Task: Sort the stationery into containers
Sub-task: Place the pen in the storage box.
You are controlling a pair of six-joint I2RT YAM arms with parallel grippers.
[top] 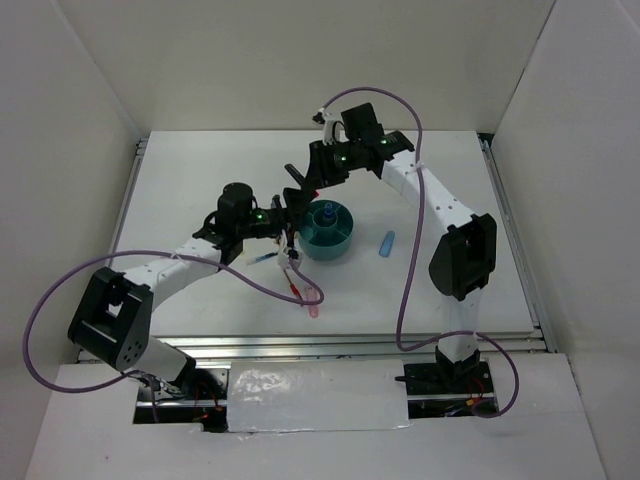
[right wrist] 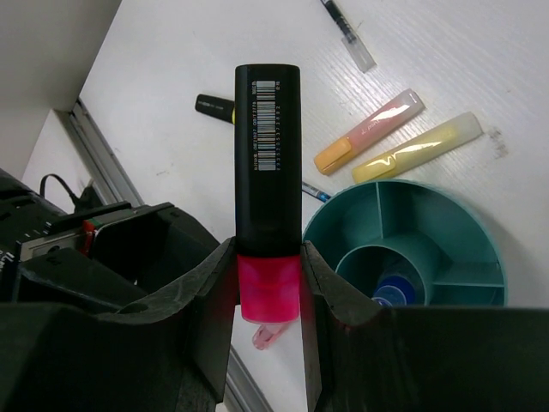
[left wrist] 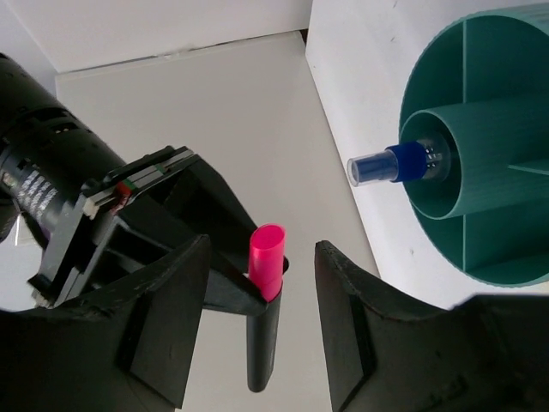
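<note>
Your left tool (left wrist: 262, 249) stands spread. Its fingers (left wrist: 163, 326) sit either side of a pink-capped black marker (right wrist: 268, 154) with a gap on both sides. The marker is held by your right tool (right wrist: 268, 253), whose jaws are pinched on the pink end while the black barcoded body sticks out past the fingertips. In the left wrist view the right tool fills the space just behind the marker, so the two tools are crowded nose to nose.

Just beyond them sits the teal organiser (top: 345, 238), with both tools close to its left side in the overhead view. A clear blue-capped bottle (left wrist: 399, 163) stands in its central cup, and its cap pokes above the rim.

A loose pink marker (right wrist: 266, 336) lies on the worktop (top: 200, 180), partly hidden behind your right tool, and the left arm's purple cable (top: 262, 283) droops close by it. Only the tip of a blue pen (right wrist: 314, 190) shows by the organiser's rim.

An orange-capped marker (right wrist: 369, 129) and a yellow marker (right wrist: 416, 146) lie side by side just past the rim. Further out are a black-and-yellow marker (right wrist: 214, 107) and a dark pen (right wrist: 347, 34). A light-blue marker (top: 387, 242) lies alone to the right of the organiser, apart from it.
</note>
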